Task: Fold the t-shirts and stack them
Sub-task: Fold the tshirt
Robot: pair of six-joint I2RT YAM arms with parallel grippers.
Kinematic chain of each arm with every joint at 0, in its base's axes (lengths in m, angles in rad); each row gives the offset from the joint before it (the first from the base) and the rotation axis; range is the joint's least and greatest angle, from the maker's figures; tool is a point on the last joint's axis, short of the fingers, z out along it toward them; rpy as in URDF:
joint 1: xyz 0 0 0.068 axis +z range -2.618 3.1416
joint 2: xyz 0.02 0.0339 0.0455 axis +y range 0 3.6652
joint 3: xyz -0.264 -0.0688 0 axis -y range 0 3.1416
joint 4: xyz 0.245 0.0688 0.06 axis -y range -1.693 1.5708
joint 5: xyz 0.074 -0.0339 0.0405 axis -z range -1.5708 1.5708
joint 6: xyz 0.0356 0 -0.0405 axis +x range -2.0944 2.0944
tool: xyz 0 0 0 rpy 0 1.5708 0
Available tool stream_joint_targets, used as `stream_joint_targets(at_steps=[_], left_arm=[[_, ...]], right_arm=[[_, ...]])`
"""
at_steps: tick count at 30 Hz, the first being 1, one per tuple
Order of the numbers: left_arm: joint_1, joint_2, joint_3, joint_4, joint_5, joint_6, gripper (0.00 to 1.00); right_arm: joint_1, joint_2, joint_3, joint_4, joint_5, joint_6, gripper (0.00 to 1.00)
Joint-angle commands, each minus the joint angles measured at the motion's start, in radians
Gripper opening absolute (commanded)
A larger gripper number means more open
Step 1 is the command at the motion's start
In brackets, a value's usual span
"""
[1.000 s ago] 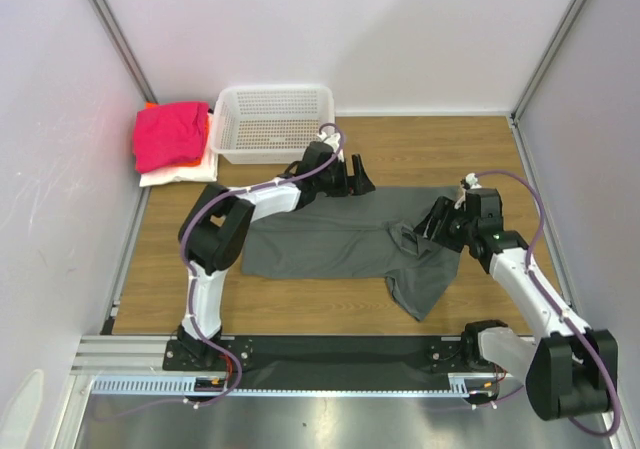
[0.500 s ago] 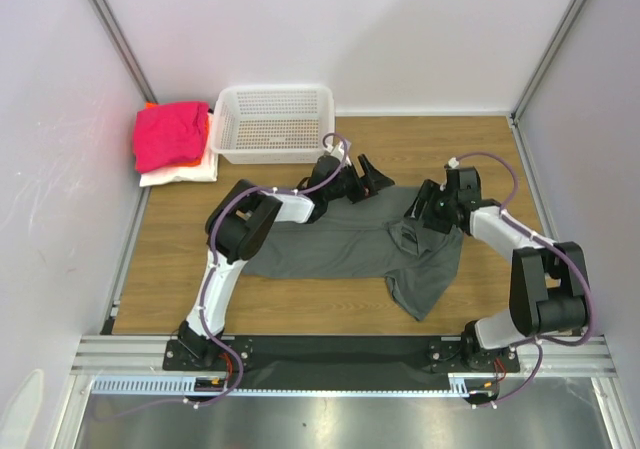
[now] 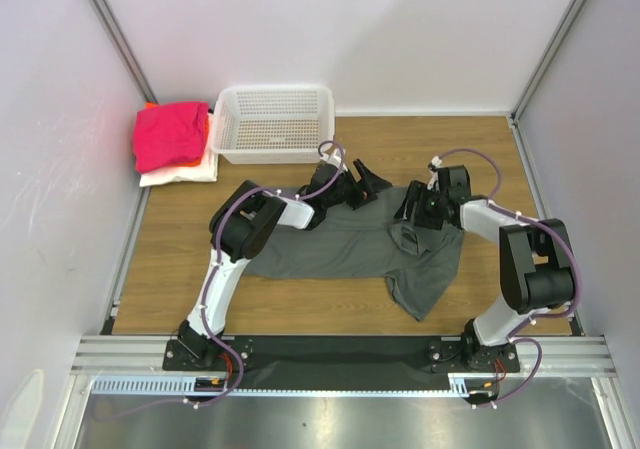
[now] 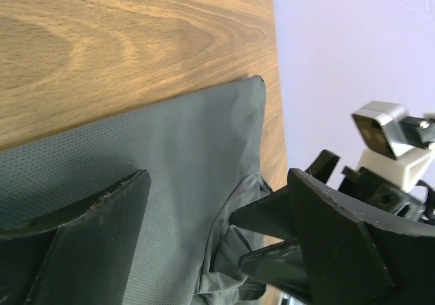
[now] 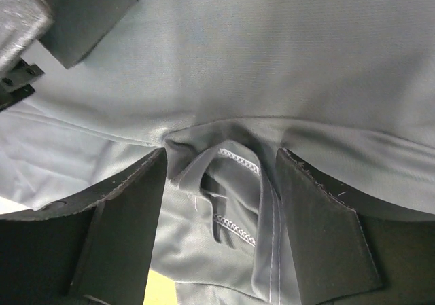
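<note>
A dark grey t-shirt (image 3: 330, 244) lies spread on the table, its right side bunched and one flap hanging toward the near edge. My left gripper (image 3: 367, 183) hovers open over the shirt's far edge (image 4: 170, 149), with nothing between its fingers (image 4: 95, 230). My right gripper (image 3: 410, 209) is open and straddles a crumpled fold with a stitched hem (image 5: 231, 183); the cloth sits loose between the fingers (image 5: 319, 217). The two grippers are close together. Folded t-shirts are stacked at the far left: magenta (image 3: 168, 134) on top, an orange edge (image 3: 206, 125), white (image 3: 180, 174) underneath.
A white mesh basket (image 3: 273, 124) stands at the back, just behind my left arm. Pale walls close in on the left, back and right. Bare wooden table (image 3: 470, 154) shows to the right of and behind the shirt.
My right gripper has moved left onto the shirt's bunched fold, toward the left gripper, and its jaws have widened. The left gripper has shifted slightly right. The shirt lies as before.
</note>
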Motion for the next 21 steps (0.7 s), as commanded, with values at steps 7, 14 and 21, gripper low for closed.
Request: stream_joint_targets(at_steps=[7,14,21], left_arm=[[-0.009,0.033,-0.021,0.018,-0.037,-0.021,0.88],[-0.010,0.039,-0.015,0.016,-0.040,-0.029,0.88],[-0.010,0.044,-0.017,0.030,-0.039,-0.040,0.88]], right_arm=[[0.062,-0.026,0.010,-0.015,-0.097,-0.060,0.70],[0.097,-0.191,-0.105,-0.087,-0.123,-0.029,0.69],[0.111,-0.310,-0.127,-0.139,-0.177,0.026,0.67]])
